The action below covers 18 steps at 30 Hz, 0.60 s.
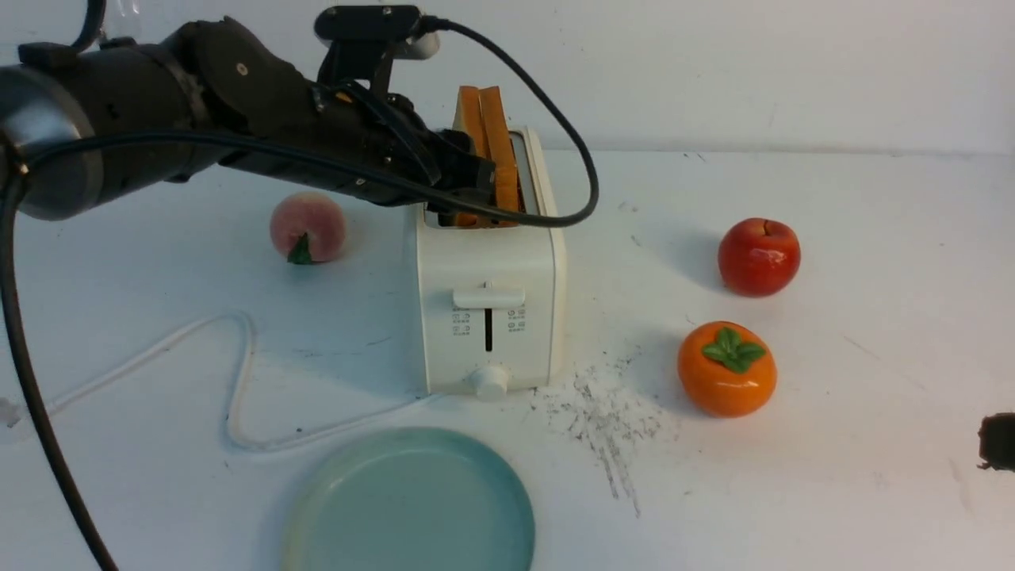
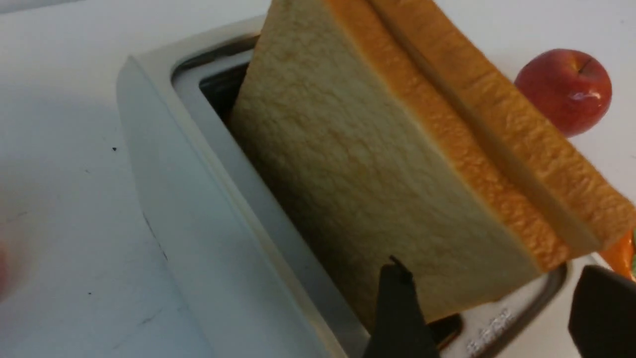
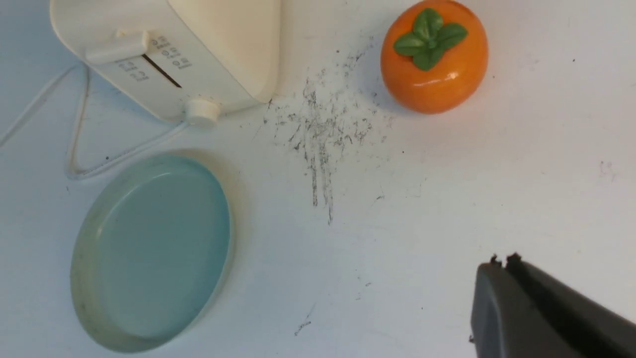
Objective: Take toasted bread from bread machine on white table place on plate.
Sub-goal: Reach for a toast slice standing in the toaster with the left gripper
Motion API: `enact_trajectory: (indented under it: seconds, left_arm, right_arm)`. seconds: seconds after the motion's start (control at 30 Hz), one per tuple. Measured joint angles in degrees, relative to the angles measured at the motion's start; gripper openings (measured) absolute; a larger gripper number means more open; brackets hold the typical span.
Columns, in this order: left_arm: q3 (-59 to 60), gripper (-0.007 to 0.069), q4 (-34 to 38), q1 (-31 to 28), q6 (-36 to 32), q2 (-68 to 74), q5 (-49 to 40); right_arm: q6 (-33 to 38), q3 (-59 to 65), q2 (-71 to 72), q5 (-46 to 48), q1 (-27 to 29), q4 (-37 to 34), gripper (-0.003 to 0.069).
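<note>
Two slices of toasted bread (image 1: 485, 119) stick up out of the cream-white bread machine (image 1: 488, 317), pressed together and tilted. In the left wrist view the near slice (image 2: 357, 164) shows its pale face, and the far slice (image 2: 521, 129) shows its orange-brown crust. My left gripper (image 1: 476, 190) is open at the toaster's top (image 2: 198, 223), its jaws straddling the near end of the slices; one finger (image 2: 397, 308) lies against the near slice's face. The blue-green plate (image 1: 412, 507) lies in front of the toaster, with nothing on it. My right gripper (image 3: 502, 261) is shut and empty, low at the right.
On the white table (image 1: 872, 357), a peach (image 1: 308, 228) lies left of the toaster. A red apple (image 1: 759, 256) and an orange persimmon (image 1: 725, 368) lie to its right. The white power cord (image 1: 238, 373) loops at front left. Grey scuffs (image 1: 607, 420) mark the table.
</note>
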State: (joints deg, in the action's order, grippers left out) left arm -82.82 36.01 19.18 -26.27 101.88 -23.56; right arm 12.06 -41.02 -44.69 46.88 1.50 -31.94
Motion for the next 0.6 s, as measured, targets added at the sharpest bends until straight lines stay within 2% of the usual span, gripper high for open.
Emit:
enact_trajectory:
  seconds: [0.13,0.27,0.37,0.5,0.53,0.6]
  left_arm:
    - [0.00,0.0475,0.00,0.00,-0.19,0.99,1.62]
    - [0.00,0.0432,0.24,0.00,-0.19,2.20,6.02]
    - [0.00,0.0340,0.31,0.00,-0.19,2.80,6.87]
    - [0.00,0.0109,0.31,0.00,-0.19,2.80,7.06]
    - [0.00,0.0075,0.23,0.00,-0.19,2.64,7.06]
    - [0.00,0.0079,0.02,-0.06,-0.19,1.76,6.55]
  right_arm:
    - [0.00,0.00,-0.04,-0.53,0.00,-0.05,0.0001]
    - [0.06,-0.04,-0.04,-0.65,0.00,-0.05,0.0003]
    - [0.06,-0.04,-0.04,-0.65,0.00,-0.05,0.0004]
    - [0.06,-0.04,-0.04,-0.65,0.00,-0.05,0.0008]
    - [0.06,-0.04,-0.04,-0.65,0.00,-0.05,0.0009]
    - [0.06,-0.04,-0.04,-0.65,0.00,-0.05,0.0009]
